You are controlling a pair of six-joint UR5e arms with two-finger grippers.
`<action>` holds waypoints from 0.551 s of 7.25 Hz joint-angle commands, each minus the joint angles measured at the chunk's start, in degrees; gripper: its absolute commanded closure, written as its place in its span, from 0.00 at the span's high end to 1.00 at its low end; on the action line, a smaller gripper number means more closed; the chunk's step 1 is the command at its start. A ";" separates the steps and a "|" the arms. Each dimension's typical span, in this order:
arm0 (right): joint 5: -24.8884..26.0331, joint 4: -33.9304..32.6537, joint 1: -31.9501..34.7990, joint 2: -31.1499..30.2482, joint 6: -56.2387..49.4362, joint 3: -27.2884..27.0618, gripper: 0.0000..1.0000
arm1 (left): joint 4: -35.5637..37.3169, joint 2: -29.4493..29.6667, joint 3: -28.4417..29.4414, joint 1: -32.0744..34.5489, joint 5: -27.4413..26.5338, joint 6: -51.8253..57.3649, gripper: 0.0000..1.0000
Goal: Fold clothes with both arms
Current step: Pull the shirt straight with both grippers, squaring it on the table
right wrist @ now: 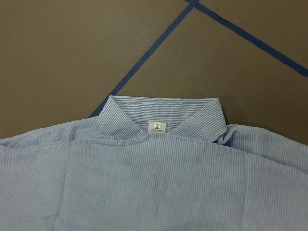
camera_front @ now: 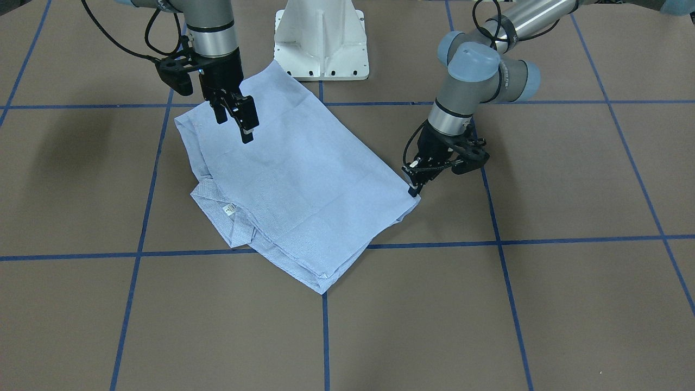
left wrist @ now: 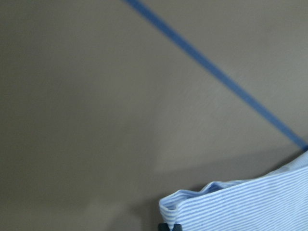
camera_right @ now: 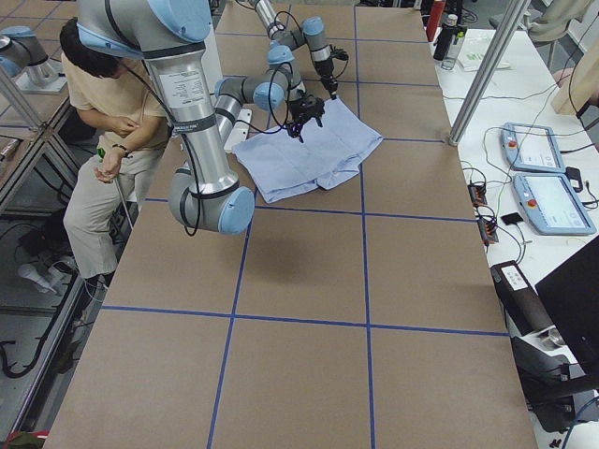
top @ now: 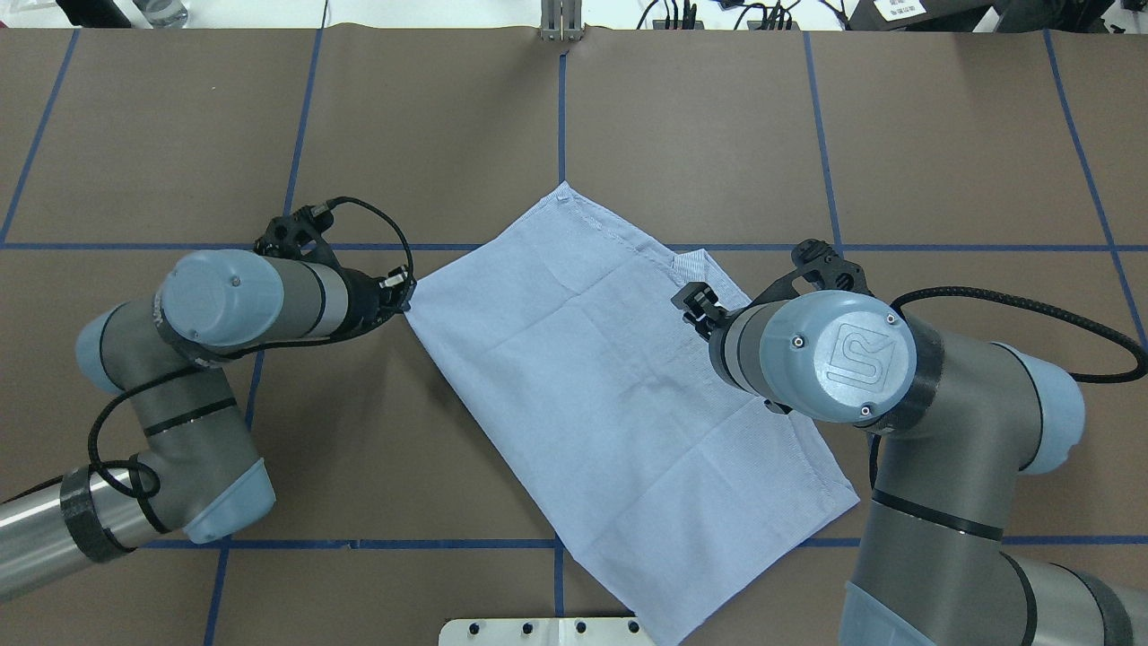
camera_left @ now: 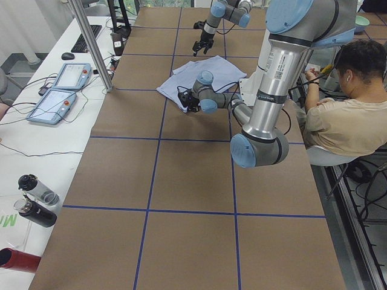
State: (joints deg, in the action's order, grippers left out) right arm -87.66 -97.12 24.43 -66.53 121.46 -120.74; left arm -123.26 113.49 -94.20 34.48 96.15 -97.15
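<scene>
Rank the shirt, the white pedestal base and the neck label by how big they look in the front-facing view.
1. shirt, by far the largest.
2. white pedestal base, though the top edge cuts it off.
3. neck label, tiny.

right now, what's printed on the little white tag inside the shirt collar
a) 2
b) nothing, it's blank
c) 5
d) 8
A: in the right wrist view, the neck label on the collar of the shirt is printed with a 2.
</scene>
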 commanded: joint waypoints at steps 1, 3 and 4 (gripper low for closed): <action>-0.05 0.00 0.44 0.00 0.00 -0.29 1.00 | -2.76 10.73 14.48 6.97 0.00 6.09 0.00; -0.32 0.00 1.32 0.00 0.00 -0.38 1.00 | -16.60 18.40 30.57 10.84 -0.26 14.57 0.00; -0.32 0.00 1.24 0.08 0.35 -0.38 1.00 | -17.10 20.96 33.87 12.26 -0.78 16.53 0.00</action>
State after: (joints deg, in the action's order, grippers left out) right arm -87.97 -97.12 25.61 -66.51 121.55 -121.10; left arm -137.01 130.62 -66.70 44.62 95.83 -84.05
